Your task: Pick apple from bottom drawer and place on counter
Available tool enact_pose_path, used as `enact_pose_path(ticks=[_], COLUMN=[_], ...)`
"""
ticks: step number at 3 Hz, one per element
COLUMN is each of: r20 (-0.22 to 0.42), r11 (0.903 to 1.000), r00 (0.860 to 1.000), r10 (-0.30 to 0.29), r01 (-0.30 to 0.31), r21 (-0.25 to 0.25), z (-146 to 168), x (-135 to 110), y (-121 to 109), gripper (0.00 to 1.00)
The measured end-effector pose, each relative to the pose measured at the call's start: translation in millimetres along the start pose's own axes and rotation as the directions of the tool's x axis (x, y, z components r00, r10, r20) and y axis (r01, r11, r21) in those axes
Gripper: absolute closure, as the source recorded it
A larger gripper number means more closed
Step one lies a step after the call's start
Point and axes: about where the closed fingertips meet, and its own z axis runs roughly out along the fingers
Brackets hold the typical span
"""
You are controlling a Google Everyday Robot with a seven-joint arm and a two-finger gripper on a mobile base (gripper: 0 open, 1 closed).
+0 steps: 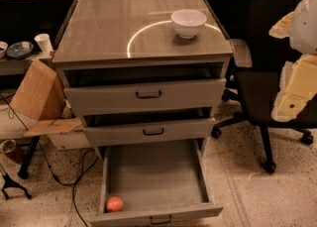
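The apple [114, 203], small and reddish-orange, lies in the front left corner of the bottom drawer [153, 176], which is pulled fully open with its grey floor showing. The counter [124, 23] is the glossy grey-brown cabinet top with a pale circular arc. My gripper [296, 89] is at the right edge of the view, close to the camera, white and pale yellow. It hangs well to the right of the cabinet and higher than its top, far from the apple, and holds nothing that I can see.
A white bowl [188, 22] stands on the counter's right side. The two upper drawers [146, 94] are slightly open. A black office chair [270, 87] stands right of the cabinet. A cardboard box [37, 92], cables and a shelf with a cup [43, 42] are at the left.
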Motion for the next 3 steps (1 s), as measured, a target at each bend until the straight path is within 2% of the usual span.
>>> enact_pose_path(ticks=[1,2,3], r20=[0.000,0.023,0.063], r11=[1.0000,0.9993,0.9915], r00=[1.000,0.999,0.990], r10=[0.000,0.034,0.127], r01=[0.000,-0.034,-0.129], r21=[0.000,0.016,0.020], z=[0,19,67], x=[0,-10,-36], y=[0,6,27], gripper=[0.00,0.00,0.00])
